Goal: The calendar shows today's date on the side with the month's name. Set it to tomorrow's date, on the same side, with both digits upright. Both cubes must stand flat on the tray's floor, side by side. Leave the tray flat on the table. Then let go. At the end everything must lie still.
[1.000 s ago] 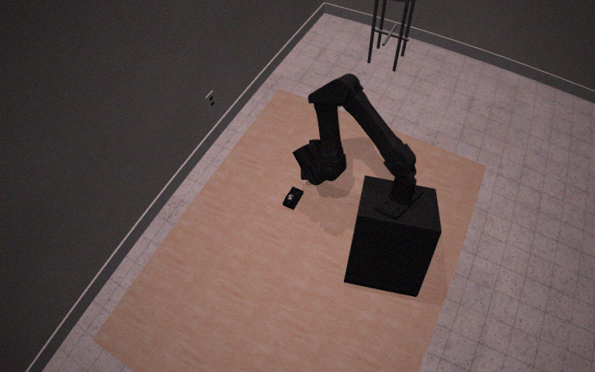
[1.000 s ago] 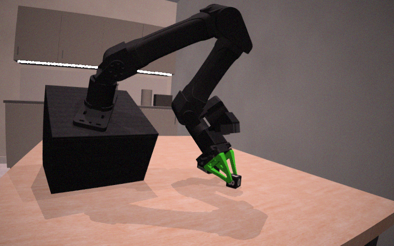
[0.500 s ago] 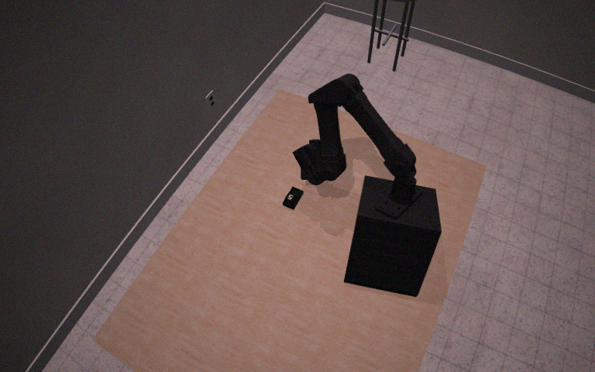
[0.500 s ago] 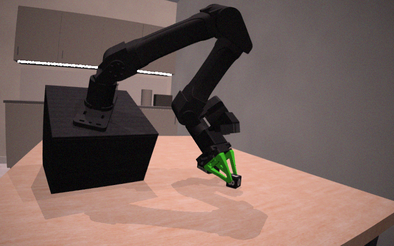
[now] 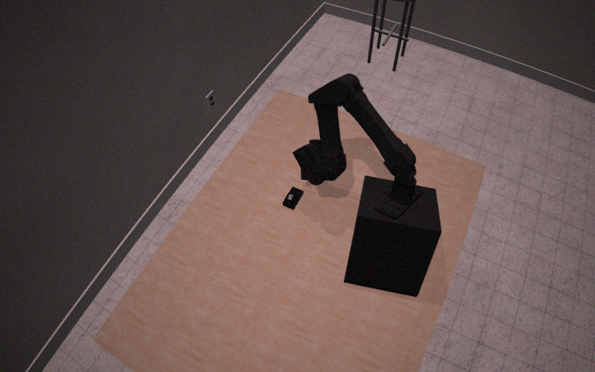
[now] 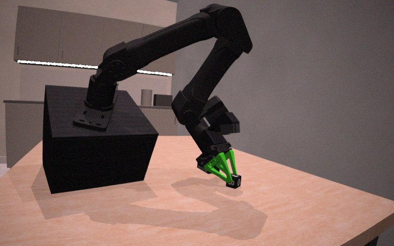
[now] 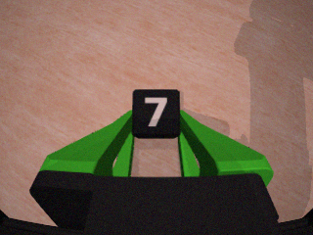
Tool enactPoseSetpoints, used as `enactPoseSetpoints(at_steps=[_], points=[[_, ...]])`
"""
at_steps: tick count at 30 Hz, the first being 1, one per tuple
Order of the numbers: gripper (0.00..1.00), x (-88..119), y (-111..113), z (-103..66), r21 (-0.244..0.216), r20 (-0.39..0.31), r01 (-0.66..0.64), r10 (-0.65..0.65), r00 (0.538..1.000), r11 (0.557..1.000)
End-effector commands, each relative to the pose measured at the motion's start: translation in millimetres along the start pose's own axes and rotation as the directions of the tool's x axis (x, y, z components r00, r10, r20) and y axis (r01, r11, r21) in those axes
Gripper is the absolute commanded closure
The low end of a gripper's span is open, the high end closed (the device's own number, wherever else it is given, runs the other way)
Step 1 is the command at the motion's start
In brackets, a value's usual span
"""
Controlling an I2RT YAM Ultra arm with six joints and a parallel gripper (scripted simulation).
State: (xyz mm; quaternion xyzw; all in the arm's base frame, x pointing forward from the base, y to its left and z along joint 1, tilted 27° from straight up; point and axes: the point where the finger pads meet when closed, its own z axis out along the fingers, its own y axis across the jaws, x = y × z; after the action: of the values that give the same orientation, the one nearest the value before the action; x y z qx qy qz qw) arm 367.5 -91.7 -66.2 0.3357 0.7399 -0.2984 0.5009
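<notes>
The job looks partway through. One black cube with white digits (image 6: pixel 233 181) (image 7: pixel 156 114) is out of the small dark calendar tray (image 5: pixel 297 191), so both cubes side by side, and the final release, are still to come. A white 5 (image 5: pixel 290 197) shows at the tray from above, but the view is too small to say how that digit's cube sits, whether it is upright, or what month or date the calendar gives. Which digit must come next cannot be judged from here.

The tool (image 6: pixel 233 177) (image 7: pixel 156 117) stands partly open, its green fingers closed on opposite sides of the loose cube. The cube sits at the very tips, its 7 toward the wrist camera and a 0 on another side face. It is low, at or just above the pale wooden tabletop (image 5: pixel 228 263) (image 6: pixel 304 203) (image 7: pixel 64 64); contact is unclear.

The tray lies on the tabletop, apart from the arm's wrist in the top view. The exterior view does not show it plainly, so the exact gap between tray and held cube cannot be told.

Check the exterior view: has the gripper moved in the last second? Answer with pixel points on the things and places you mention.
No, not visibly: the gripper (image 6: pixel 233 177) (image 7: pixel 156 117) appears in the same place relative to the black pedestal (image 6: pixel 98 162).
</notes>
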Motion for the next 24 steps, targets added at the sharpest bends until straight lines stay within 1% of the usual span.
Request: enactPoseSetpoints(at_steps=[1, 5, 11, 13, 19, 24], points=[[0.74, -5.6, 2.3, -3.5, -0.005, 0.007, -0.008, 0.008, 1.000, 1.000], [0.74, -13.2, 2.3, -11.2, -0.005, 0.006, -0.008, 0.008, 1.000, 1.000], [0.74, -30.5, 2.2, -28.7, -0.005, 0.006, -0.008, 0.008, 1.000, 1.000], [0.74, -30.5, 2.2, -28.7, -0.005, 0.006, -0.008, 0.008, 1.000, 1.000], [0.74, -45.9, 2.2, -44.2, -0.005, 0.006, -0.009, 0.009, 1.000, 1.000], [0.74, -51.4, 2.2, -49.8, -0.005, 0.006, -0.009, 0.009, 1.000, 1.000]])
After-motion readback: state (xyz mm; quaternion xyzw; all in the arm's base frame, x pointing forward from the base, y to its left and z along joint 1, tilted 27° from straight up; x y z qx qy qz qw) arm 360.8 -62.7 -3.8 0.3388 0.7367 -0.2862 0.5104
